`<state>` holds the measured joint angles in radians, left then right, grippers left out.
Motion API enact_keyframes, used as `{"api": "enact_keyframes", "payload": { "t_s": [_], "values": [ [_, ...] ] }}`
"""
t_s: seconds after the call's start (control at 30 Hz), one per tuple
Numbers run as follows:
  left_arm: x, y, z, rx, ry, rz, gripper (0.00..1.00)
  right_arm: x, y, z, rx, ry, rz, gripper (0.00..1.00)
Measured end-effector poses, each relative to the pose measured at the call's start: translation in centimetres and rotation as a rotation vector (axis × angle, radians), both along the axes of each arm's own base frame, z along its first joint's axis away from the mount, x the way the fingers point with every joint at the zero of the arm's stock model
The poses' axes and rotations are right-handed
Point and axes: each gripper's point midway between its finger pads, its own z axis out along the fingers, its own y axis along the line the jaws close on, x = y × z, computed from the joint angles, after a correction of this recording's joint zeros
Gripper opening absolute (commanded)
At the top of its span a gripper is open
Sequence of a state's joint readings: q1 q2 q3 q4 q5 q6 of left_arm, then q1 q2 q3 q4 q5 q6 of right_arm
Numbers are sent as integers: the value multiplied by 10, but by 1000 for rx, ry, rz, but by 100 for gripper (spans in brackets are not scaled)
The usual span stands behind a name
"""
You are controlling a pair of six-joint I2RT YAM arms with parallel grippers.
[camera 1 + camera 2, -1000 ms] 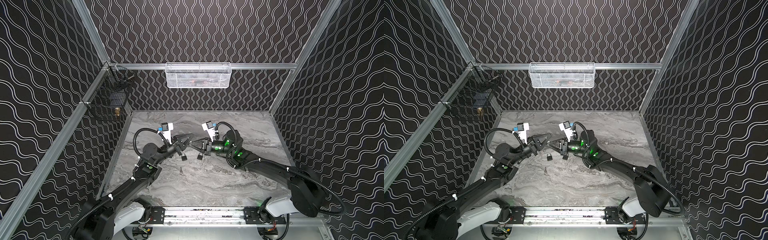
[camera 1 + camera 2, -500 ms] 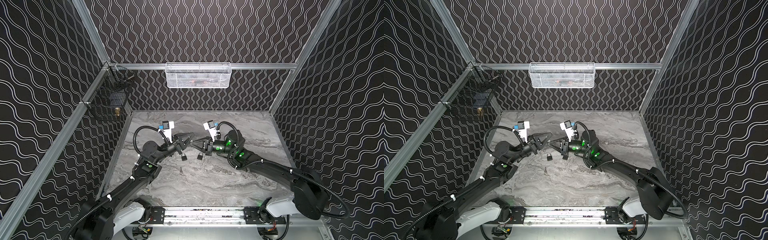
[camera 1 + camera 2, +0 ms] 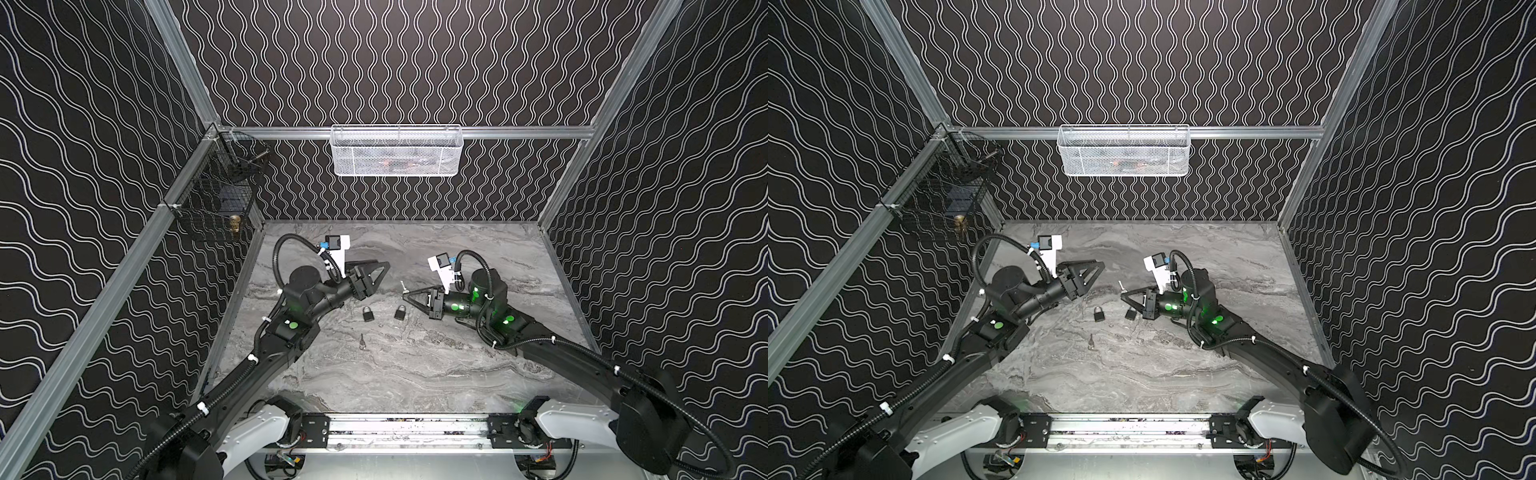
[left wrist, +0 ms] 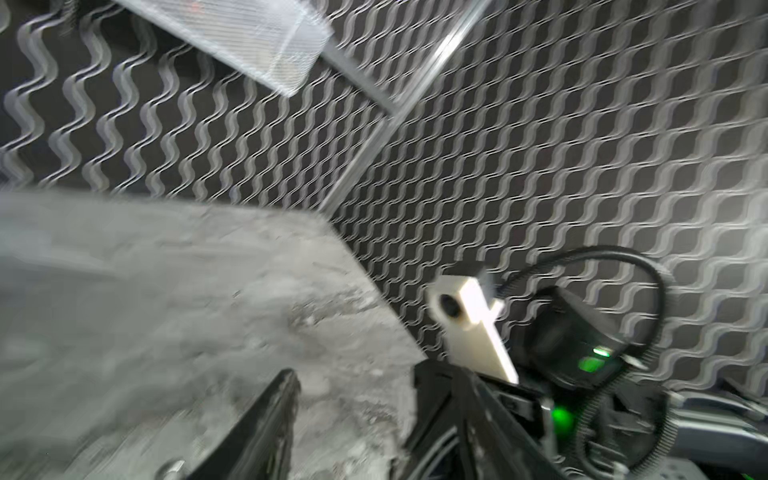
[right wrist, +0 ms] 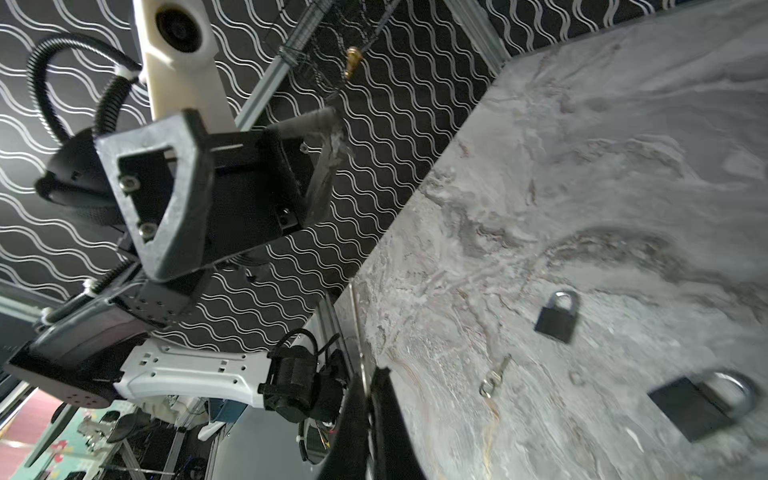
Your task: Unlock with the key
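My left gripper (image 4: 353, 382): black jaws parted over the bare top;
Table: grey marbled slab (image 4: 166, 291), blurred;
Other arm: black, green-lit, white camera block (image 4: 469, 328);
Wall: black wavy-lined panels (image 4: 540, 145); white wire-mesh basket (image 4: 249, 37) hung there.

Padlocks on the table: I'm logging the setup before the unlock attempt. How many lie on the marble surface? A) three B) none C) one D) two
D: in both top views the padlock nearer the left arm and the padlock nearer the right arm lie apart on the table, and no third one shows.
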<state>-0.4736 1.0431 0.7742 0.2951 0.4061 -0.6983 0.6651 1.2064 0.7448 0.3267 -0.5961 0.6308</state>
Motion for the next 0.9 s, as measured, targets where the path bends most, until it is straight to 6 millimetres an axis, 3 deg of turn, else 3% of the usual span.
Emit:
{"api": "enact_keyframes", "payload": {
  "t_s": [0.17, 0.47, 0.73, 0.9],
  "values": [
    [15, -4, -57, 178, 203, 45, 70, -6, -18, -35, -101, 96, -50, 0],
    [15, -23, -154, 496, 429, 52, 72, -15, -44, -79, -250, 237, -131, 0],
    [30, -43, -200, 719, 483, 64, 72, -21, -61, -109, -341, 365, -175, 0],
    [26, -57, -232, 849, 535, 40, 72, -25, -68, -124, -360, 425, -197, 0]
  ]
}}
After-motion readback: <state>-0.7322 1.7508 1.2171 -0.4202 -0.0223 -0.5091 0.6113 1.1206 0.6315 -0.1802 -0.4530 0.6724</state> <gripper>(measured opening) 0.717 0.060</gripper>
